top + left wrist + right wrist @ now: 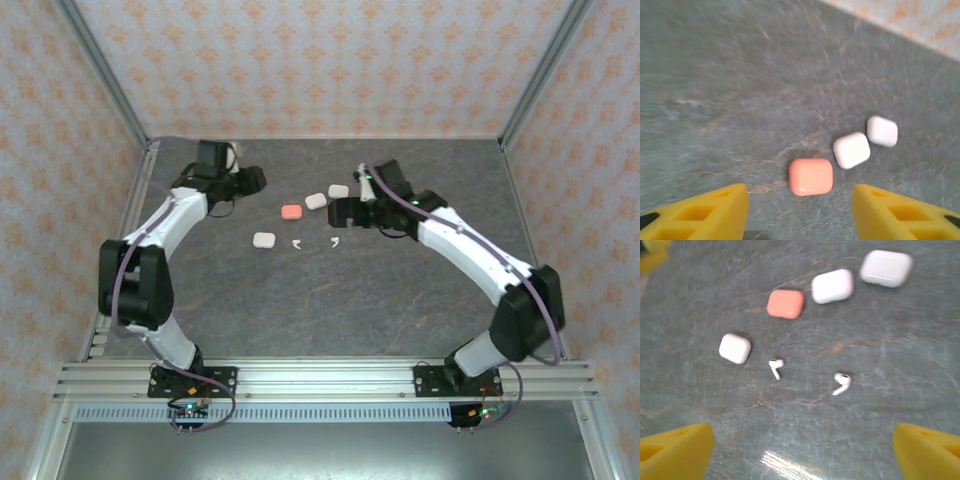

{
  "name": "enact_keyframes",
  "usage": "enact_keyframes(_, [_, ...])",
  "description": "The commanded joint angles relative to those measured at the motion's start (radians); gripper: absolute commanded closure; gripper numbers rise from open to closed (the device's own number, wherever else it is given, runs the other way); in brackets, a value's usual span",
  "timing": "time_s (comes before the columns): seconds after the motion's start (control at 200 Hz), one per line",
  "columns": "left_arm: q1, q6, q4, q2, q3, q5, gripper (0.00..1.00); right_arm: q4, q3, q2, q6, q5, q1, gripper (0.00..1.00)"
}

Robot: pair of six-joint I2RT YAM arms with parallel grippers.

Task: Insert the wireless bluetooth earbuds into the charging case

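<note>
my left pincer [800,212] hangs above the table [715,75], toward the far left corner. its two yellow fingers [705,215] stand apart and nothing is between them, so it is released. just ahead of it in the left wrist view lies the salmon case [811,176]. beyond that come the middle white case [851,149] and the far white case [882,131], and the three make one slanted row.

my right pincer [802,445] is released too. its fingers [675,450] sit wide apart at the lower corners of the right wrist view, and they grasp nothing. in the top view it hovers near the far white case, on the side of the right edge.

the left earbud [776,367] and the right earbud [842,383] lie bare on the table. they are in the far half, about midway between the left and right edges. both are white, and both lie on the near side of the row of three cases. the left earbud is just beside the lone white case [735,348] without touching it. the right earbud lies apart from it, closer to my right pincer. all four cases look closed — both earbuds are outside them.
</note>
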Motion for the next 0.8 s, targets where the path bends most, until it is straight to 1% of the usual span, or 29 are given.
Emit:
enact_keyframes(0.0, [0.068,-0.044,-0.016,-0.067,-0.080,0.015,0.42,-0.061,0.120,0.121,-0.130,0.081,0.079,0.07])
enact_keyframes(0.14, [0.154,-0.082,-0.029,-0.169,-0.173,0.028,0.38,-0.110,0.305,0.329,-0.245,0.118,0.158,0.07])
enact_keyframes(0.335, [0.267,-0.113,-0.038,-0.260,-0.299,0.087,0.35,-0.286,0.702,0.665,-0.437,0.130,0.228,0.10])
enact_keyframes(0.405, [0.297,-0.115,-0.049,-0.284,-0.335,0.101,0.35,-0.329,0.828,0.767,-0.475,0.126,0.242,0.11])
enact_keyframes(0.5, [0.319,-0.113,-0.064,-0.312,-0.371,0.114,0.35,-0.358,0.959,0.874,-0.493,0.102,0.253,0.11])
enact_keyframes(0.636, [0.323,-0.107,-0.080,-0.343,-0.402,0.117,0.34,-0.367,1.077,0.981,-0.497,0.071,0.261,0.10])
enact_keyframes(0.796, [0.323,-0.114,-0.085,-0.350,-0.420,0.120,0.34,-0.352,1.120,1.046,-0.514,0.060,0.275,0.11])
